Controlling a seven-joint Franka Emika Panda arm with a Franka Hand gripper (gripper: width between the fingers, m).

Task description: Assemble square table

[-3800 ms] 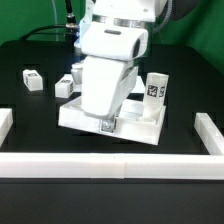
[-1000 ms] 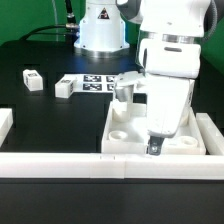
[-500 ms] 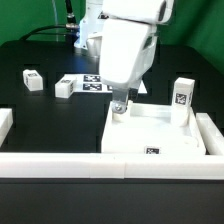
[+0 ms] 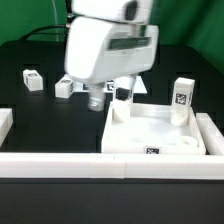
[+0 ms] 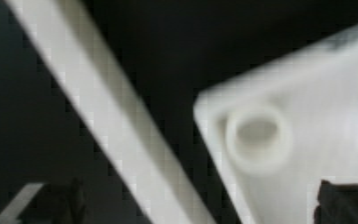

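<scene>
The white square tabletop lies at the exterior view's right front, tucked against the border bars. One tagged leg stands at its far right corner. Another leg shows at its far left corner, partly behind my hand. Two more legs lie loose on the black table at the left. My gripper hangs open and empty just left of the tabletop's far left corner. The wrist view is blurred: it shows the open gripper above a tabletop corner socket.
White border bars run along the front and the right side. The marker board lies behind the tabletop, mostly hidden by the arm. A long white bar crosses the wrist view beside the tabletop.
The arm has swung from above the tabletop toward the exterior view's left and back. The gripper has opened and is empty. The tabletop has moved into the right front corner.
</scene>
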